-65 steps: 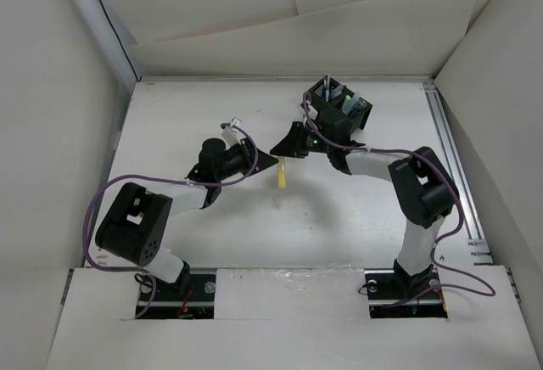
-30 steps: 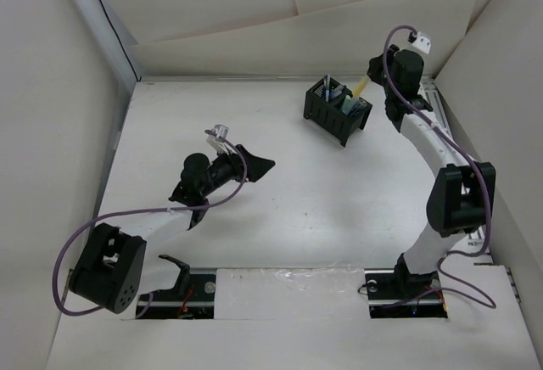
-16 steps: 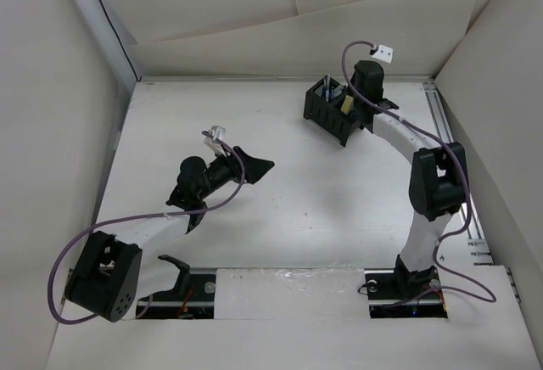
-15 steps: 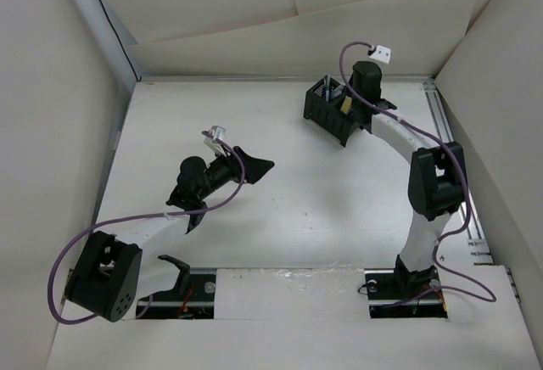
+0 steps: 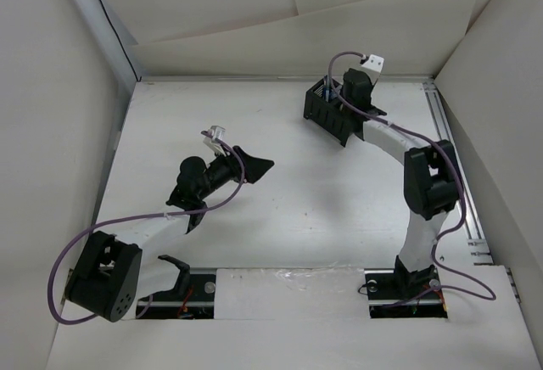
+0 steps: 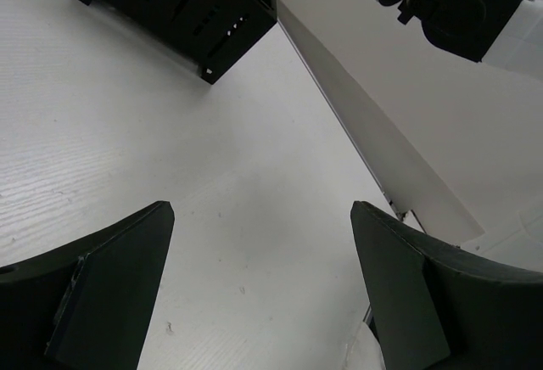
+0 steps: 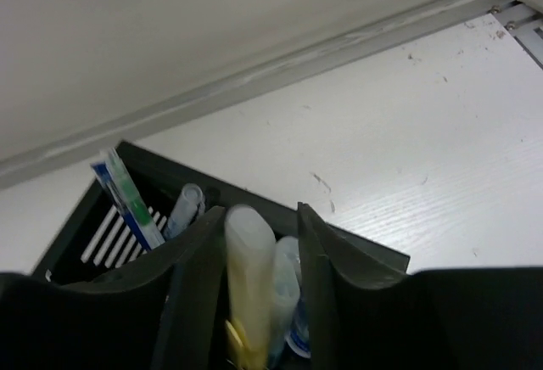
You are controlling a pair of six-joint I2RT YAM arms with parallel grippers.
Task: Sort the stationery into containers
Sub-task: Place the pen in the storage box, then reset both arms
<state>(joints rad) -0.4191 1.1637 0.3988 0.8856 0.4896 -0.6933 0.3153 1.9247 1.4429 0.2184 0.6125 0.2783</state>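
The right arm rises from its near-right base, bends at the elbow and reaches far and left. The right hand points down into the black organiser, which stands at the far side of the worktop, right of centre. Its fingers are part open and straddle the pale yellow marker. A gap shows beside one finger, so the marker is not clamped.

The marker stands in a compartment with its long axis near upright and its rounded end up. A light-blue marker stands touching it on the right. A blue-and-green pen leans in another compartment.

The left arm folds at its near-left elbow and extends towards the centre. The left hand hangs over bare worktop, fingers wide apart and empty, aimed towards the organiser and well apart from it.
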